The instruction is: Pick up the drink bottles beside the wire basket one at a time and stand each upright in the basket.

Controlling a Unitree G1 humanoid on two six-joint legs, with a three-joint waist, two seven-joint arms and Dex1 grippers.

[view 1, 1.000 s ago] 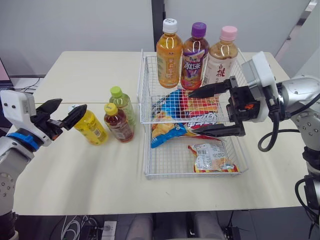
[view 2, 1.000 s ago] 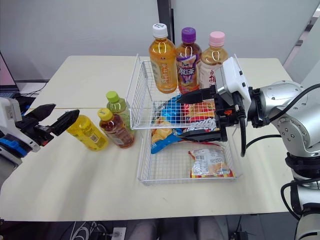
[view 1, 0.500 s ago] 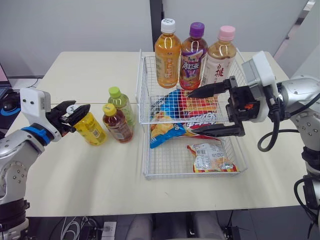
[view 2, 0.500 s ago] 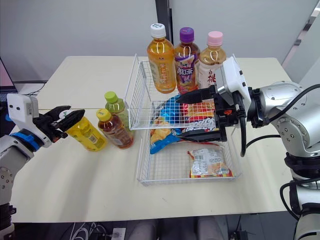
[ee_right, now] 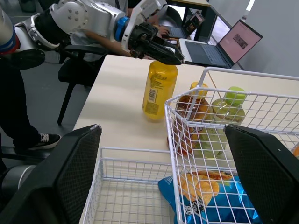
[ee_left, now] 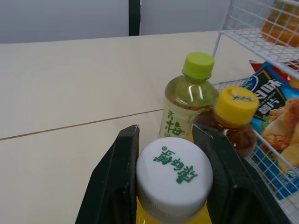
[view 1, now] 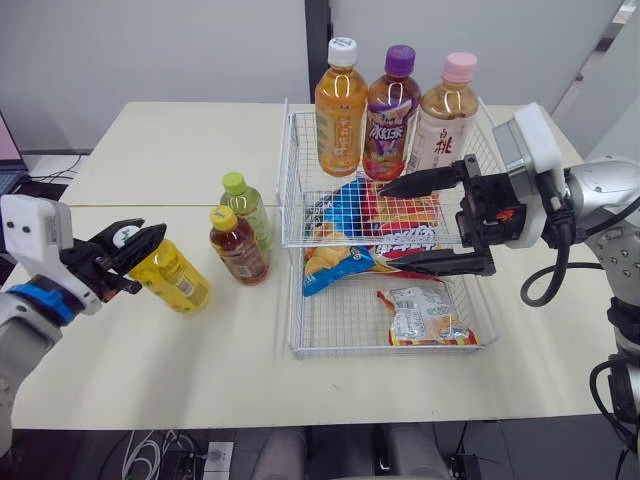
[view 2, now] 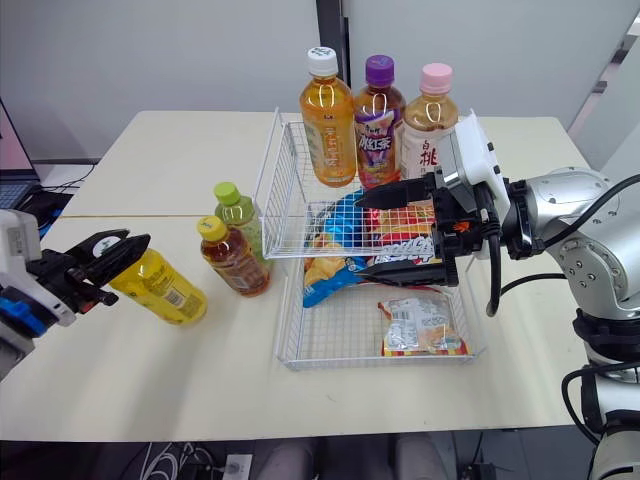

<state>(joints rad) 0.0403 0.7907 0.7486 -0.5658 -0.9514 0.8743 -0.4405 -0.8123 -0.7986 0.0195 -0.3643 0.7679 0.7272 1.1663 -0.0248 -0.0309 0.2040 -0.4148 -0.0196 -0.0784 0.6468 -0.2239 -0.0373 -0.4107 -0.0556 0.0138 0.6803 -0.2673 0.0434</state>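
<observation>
A yellow drink bottle (view 1: 172, 279) with a white cap (ee_left: 174, 176) leans on the table, left of the wire basket (view 1: 294, 180). My left gripper (view 1: 127, 251) is shut on its cap, one black finger (ee_left: 117, 179) pressed against each side. Beside the basket stand a green-capped bottle (view 1: 246, 207) and a brown tea bottle (view 1: 238, 248) with a yellow cap. Three bottles stand upright at the back of the basket's upper shelf: orange (view 1: 340, 108), purple-capped (view 1: 391, 112) and pink-capped (view 1: 446, 118). My right gripper (view 1: 391, 228) hangs open over the basket, holding nothing.
Snack bags lie in the basket: a blue one (view 1: 346, 212) and a pale one (view 1: 416, 312) on the lower tray. In the right wrist view an open laptop (ee_right: 219, 45) sits beyond the table's left end.
My left gripper went from open around the yellow bottle's cap to shut on it, then drew the bottle a little toward the table's front left. The right arm stayed put.
</observation>
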